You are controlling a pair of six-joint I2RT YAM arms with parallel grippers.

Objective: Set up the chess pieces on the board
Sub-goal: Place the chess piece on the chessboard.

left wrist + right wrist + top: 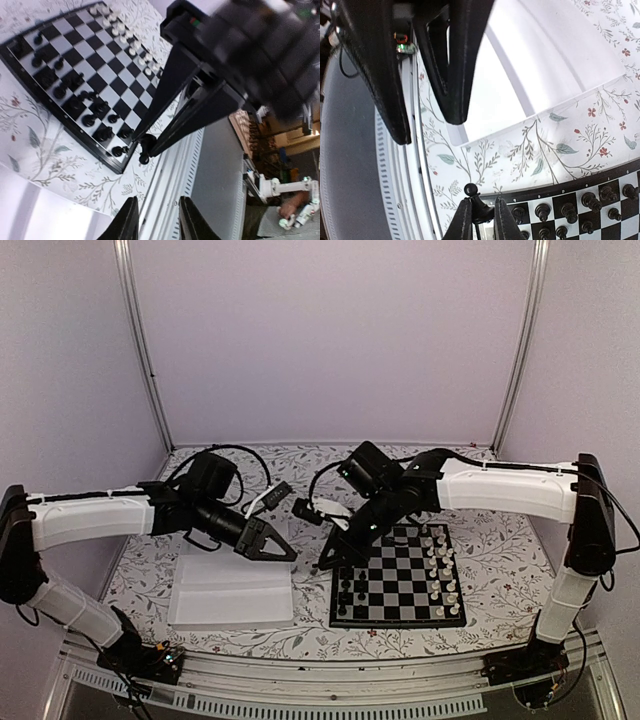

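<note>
The light is soft with faint shadows, the white tray glares in the right wrist view, and the right arm looks blurry beside the sharp board.

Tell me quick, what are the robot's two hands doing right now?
Left gripper: open, holding nothing.
Right gripper: closed on a black chess piece.

A shallow white tray lies at the left of the flowered desk; white chess pieces stand at the right.
</note>
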